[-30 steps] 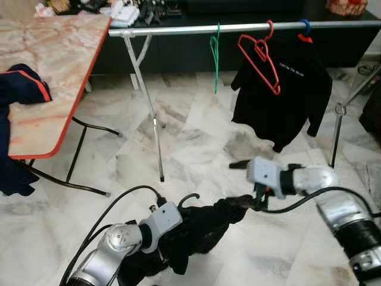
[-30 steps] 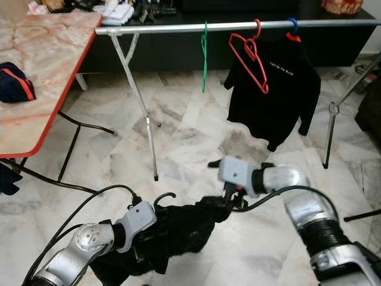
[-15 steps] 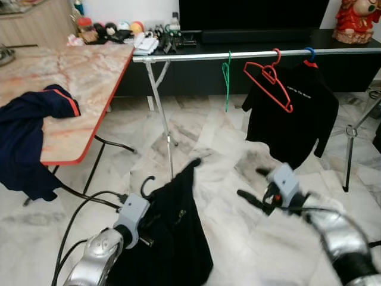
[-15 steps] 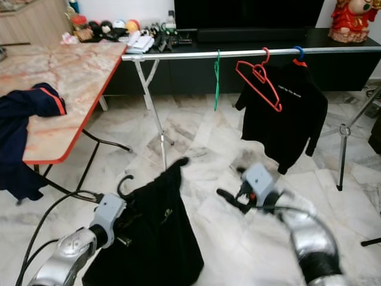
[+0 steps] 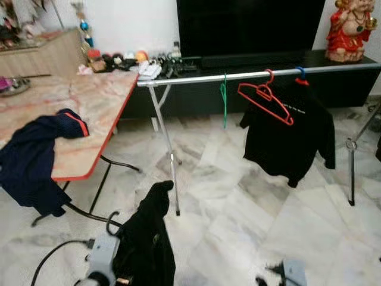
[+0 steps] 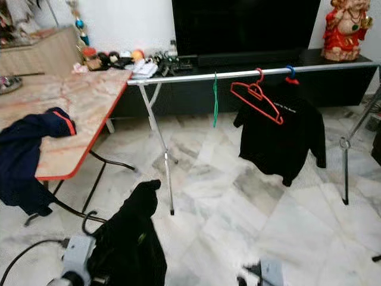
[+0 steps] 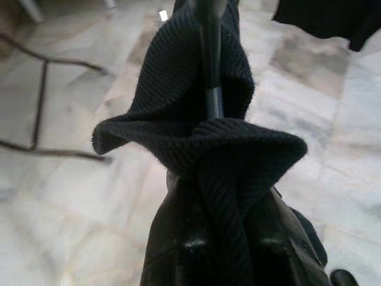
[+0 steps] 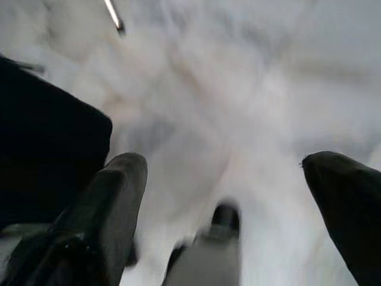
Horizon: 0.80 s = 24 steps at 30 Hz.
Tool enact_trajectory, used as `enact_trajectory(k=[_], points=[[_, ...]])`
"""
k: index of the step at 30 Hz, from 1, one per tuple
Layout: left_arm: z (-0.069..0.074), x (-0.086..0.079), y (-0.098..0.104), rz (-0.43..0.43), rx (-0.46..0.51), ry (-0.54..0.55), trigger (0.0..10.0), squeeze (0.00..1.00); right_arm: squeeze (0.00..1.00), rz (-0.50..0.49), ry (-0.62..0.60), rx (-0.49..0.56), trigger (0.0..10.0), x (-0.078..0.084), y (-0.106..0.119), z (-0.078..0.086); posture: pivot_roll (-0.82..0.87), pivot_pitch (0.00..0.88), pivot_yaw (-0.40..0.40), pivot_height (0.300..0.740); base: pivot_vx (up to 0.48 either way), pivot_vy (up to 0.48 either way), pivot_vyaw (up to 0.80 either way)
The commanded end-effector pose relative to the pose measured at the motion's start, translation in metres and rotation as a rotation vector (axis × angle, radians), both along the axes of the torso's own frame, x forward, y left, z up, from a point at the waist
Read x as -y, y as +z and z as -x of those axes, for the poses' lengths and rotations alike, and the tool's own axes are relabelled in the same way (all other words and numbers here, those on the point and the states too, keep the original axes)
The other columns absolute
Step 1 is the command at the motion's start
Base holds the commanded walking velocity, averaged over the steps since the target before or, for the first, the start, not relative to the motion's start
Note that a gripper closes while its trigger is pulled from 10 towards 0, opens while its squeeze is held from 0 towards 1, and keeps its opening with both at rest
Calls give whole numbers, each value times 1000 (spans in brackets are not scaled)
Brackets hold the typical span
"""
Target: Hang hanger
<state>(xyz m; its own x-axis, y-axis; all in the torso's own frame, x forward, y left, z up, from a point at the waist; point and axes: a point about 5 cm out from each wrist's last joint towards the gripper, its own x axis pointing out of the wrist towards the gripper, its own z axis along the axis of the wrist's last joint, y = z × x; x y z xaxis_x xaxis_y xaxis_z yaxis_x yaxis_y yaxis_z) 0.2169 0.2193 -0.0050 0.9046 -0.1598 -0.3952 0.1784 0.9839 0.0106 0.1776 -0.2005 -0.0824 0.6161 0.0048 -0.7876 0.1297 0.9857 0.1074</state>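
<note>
The left gripper (image 5: pixel 113 275) sits on a pale grey, boxy wrist housing with rounded corners, and a thin black cable loops away from that housing. The right gripper (image 8: pixel 229 179) has two broad, matte black fingers (image 8: pixel 116 196) with rounded tips, set wide apart. Between them sits a grey block with a dark rounded knob. Its wrist housing is the same pale grey.
</note>
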Motion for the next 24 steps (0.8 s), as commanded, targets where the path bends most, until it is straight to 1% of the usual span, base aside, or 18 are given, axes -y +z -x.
enact_trajectory(k=[1,2,4,6,9,10,11,13,16,17,19,20,21,23,24], points=[[-1,-2,9,22,50,48,10000,0,0,-1,-67,-34,10000,1,-4,7,-26,9,82,740,0,0,0],[-1,-2,9,22,50,48,10000,0,0,-1,-67,-34,10000,1,-4,7,-26,9,82,740,0,0,0],[5,7,5,20,43,33,10000,0,0,36,-25,-60,10000,-2,-6,11,-10,27,71,740,0,0,0],[10,13,3,14,48,24,10000,0,0,47,-28,-52,10000,-2,-6,9,-8,31,68,740,133,0,0],[15,11,5,24,59,59,10000,0,0,61,-71,-47,10000,0,-5,9,-4,40,62,740,321,0,0],[15,11,5,24,59,59,10000,0,0,61,-71,-47,10000,0,-5,9,-4,40,62,740,334,0,0],[19,7,6,25,57,72,10000,0,0,70,-50,-59,10000,-2,-7,12,0,44,57,740,368,0,0],[21,5,6,27,50,70,10000,0,0,71,-40,-59,10000,-3,-8,13,-1,47,58,740,379,0,0],[20,3,5,17,38,49,10000,0,0,79,-39,-71,10000,-3,-9,15,-10,47,62,740,387,0,0],[13,3,6,16,44,61,10000,0,0,90,-35,-80,10000,-2,-9,15,-8,46,60,740,405,0,0],[10,4,6,18,48,69,10000,0,0,95,-31,-81,10000,-2,-9,15,-8,46,60,740,405,0,0],[5,6,6,21,51,77,10000,0,0,96,-32,-80,10000,-2,-8,14,-4,48,57,740,409,0,0],[-1,10,5,27,57,83,10000,0,0,100,-23,-84,10000,-4,-8,12,-14,28,53,740,409,0,0],[-2,11,6,29,58,85,10000,0,0,102,-17,-83,10000,-4,-8,11,-14,28,53,740,409,0,0],[-4,15,7,45,64,86,10000,0,0,99,-9,-70,10000,-5,-7,9,-21,22,51,740,424,0,0]])
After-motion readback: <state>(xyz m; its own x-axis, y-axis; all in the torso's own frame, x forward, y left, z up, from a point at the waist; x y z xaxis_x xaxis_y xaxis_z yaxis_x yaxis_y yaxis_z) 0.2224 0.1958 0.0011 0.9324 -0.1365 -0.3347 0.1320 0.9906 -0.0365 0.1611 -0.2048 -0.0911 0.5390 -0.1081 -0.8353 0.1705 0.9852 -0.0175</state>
